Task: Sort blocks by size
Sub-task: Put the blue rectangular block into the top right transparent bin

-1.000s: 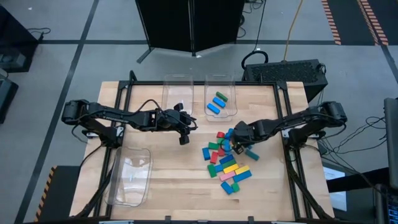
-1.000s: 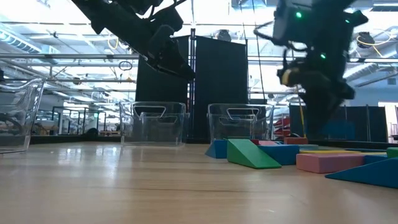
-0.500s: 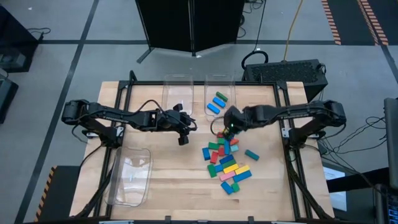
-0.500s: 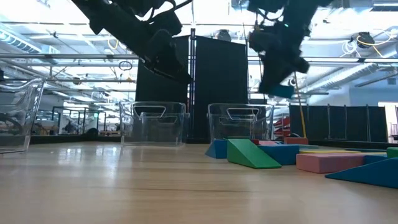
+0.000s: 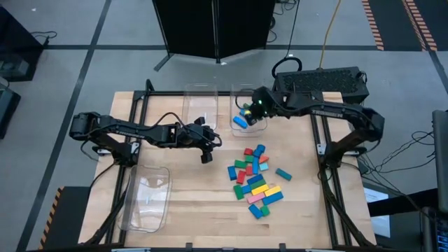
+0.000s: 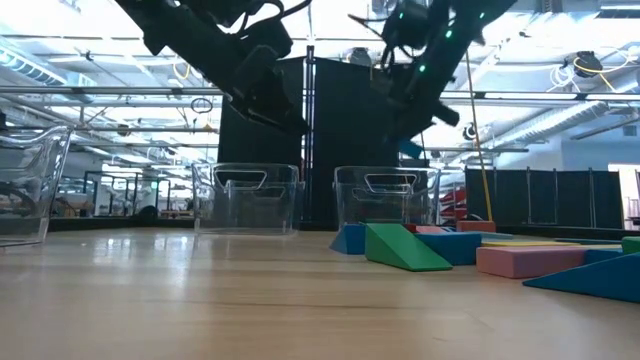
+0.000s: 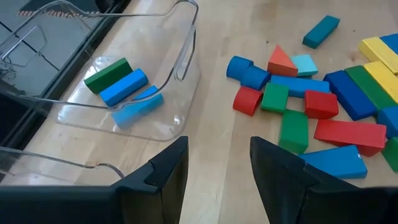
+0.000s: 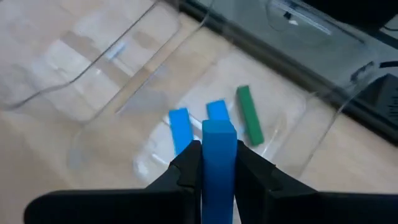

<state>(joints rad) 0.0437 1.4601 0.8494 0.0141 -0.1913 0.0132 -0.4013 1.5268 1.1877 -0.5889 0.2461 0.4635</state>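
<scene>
Holding: my right hand (image 8: 219, 163) grips a blue block (image 8: 219, 155) above the bin (image 5: 262, 124).
Left hand (image 7: 217, 168): parted, empty, blocks and a bin around.
Hidden: block's lower end.

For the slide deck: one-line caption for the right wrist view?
Right gripper holds a blue block above a clear bin containing three blocks.

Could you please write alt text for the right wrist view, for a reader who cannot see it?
The right gripper holds a blue block upright between its dark fingers, above a clear plastic bin. Two blue blocks and a green block already lie inside the bin, on the wooden table.
</scene>
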